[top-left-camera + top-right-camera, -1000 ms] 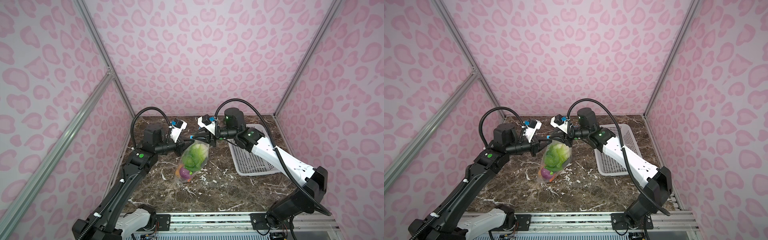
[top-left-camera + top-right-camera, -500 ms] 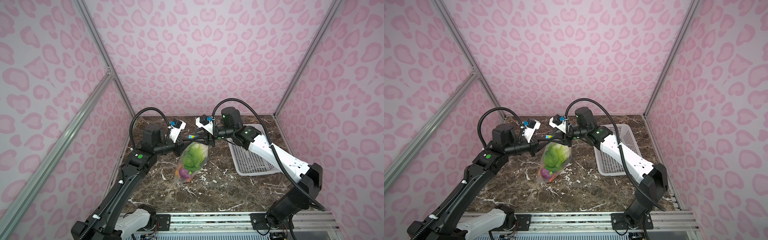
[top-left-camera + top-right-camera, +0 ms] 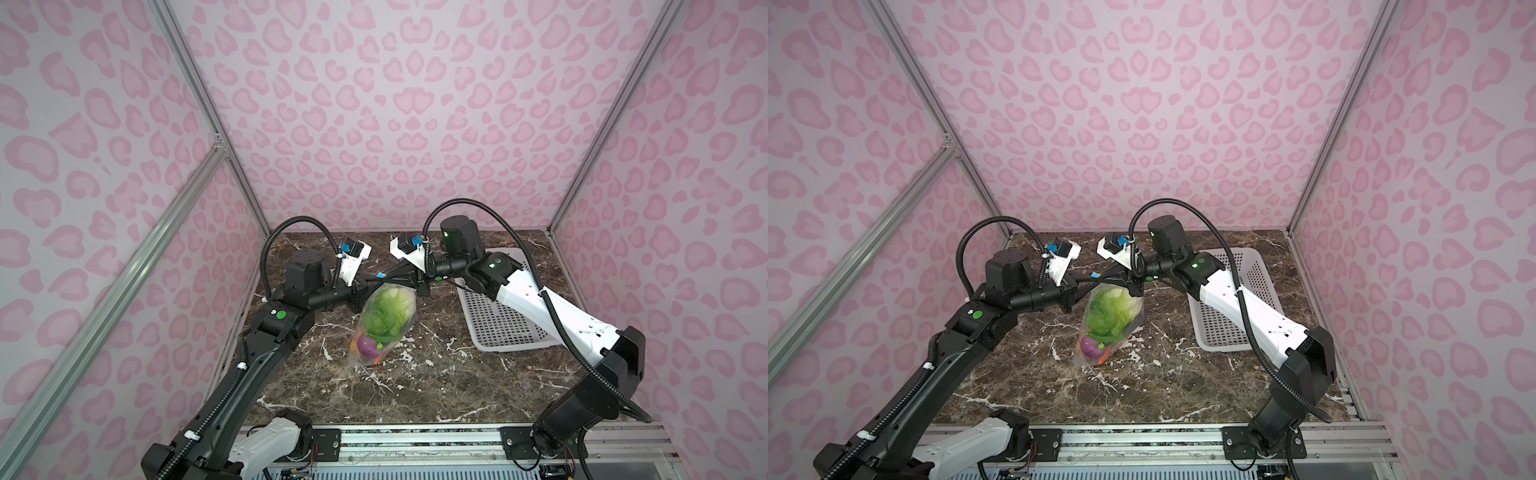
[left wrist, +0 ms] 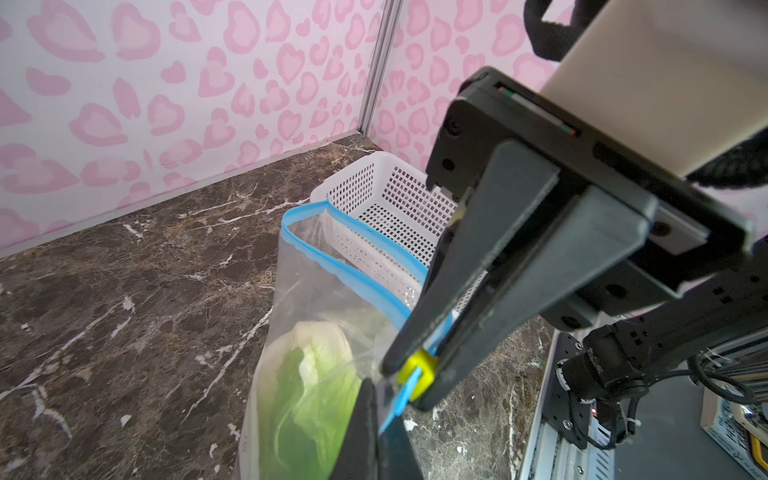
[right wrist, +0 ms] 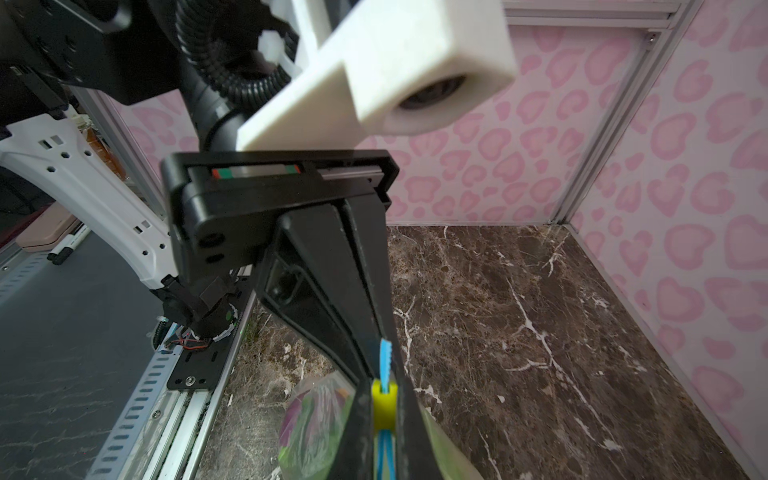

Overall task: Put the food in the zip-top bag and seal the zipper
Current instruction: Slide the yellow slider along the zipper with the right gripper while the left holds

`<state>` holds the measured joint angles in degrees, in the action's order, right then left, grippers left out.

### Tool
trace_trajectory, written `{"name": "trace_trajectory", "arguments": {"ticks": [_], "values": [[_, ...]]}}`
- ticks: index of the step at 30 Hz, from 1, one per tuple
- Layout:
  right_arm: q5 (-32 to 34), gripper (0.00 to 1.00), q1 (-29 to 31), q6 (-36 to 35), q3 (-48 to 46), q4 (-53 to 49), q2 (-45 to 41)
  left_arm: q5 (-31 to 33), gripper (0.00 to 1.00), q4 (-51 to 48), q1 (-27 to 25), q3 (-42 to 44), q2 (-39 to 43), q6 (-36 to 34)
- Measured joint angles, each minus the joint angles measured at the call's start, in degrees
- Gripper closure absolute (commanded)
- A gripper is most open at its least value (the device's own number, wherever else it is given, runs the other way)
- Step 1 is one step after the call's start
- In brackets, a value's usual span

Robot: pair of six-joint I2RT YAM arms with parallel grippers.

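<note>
The clear zip-top bag [image 3: 388,320] [image 3: 1111,322] hangs above the marble table between my two grippers. Inside it the food shows as a green-white cabbage [image 3: 392,307], a purple onion [image 3: 369,345] and orange bits. My left gripper [image 3: 374,281] [image 4: 376,432] is shut on the end of the blue zipper [image 4: 353,270]. Right beside it, my right gripper [image 3: 384,275] [image 5: 384,432] is shut on the yellow slider [image 4: 417,370] [image 5: 384,405]. Past the slider the two blue strips stand apart, so the mouth is open.
A white perforated basket [image 3: 503,328] [image 3: 1225,328] [image 4: 374,187] stands on the table at the right, under my right forearm. Pink patterned walls close in the back and both sides. A metal rail [image 3: 415,440] runs along the front edge.
My right gripper has hardly moved at the bag's top by the left gripper, and its jaws have closed on the slider. The left arm and the bag have hardly moved.
</note>
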<state>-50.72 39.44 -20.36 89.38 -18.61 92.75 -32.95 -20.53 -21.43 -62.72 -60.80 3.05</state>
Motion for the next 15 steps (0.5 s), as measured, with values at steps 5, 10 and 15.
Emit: {"name": "trace_trajectory", "arguments": {"ticks": [5, 10, 15], "values": [[4.7, 0.98, 0.09, -1.57, -1.18, -0.46, -0.24, 3.65, 0.96, 0.02, 0.0, 1.03, 1.99, 0.04], [9.03, 0.98, 0.15, -2.99, -2.86, -1.2, -0.72, 6.54, 0.96, 0.02, 0.0, 1.57, 2.97, 0.28], [14.36, 0.98, -0.09, -4.26, -6.01, -2.14, -2.34, 10.29, 0.96, 0.0, 0.13, 2.08, 3.67, 0.5]]}}
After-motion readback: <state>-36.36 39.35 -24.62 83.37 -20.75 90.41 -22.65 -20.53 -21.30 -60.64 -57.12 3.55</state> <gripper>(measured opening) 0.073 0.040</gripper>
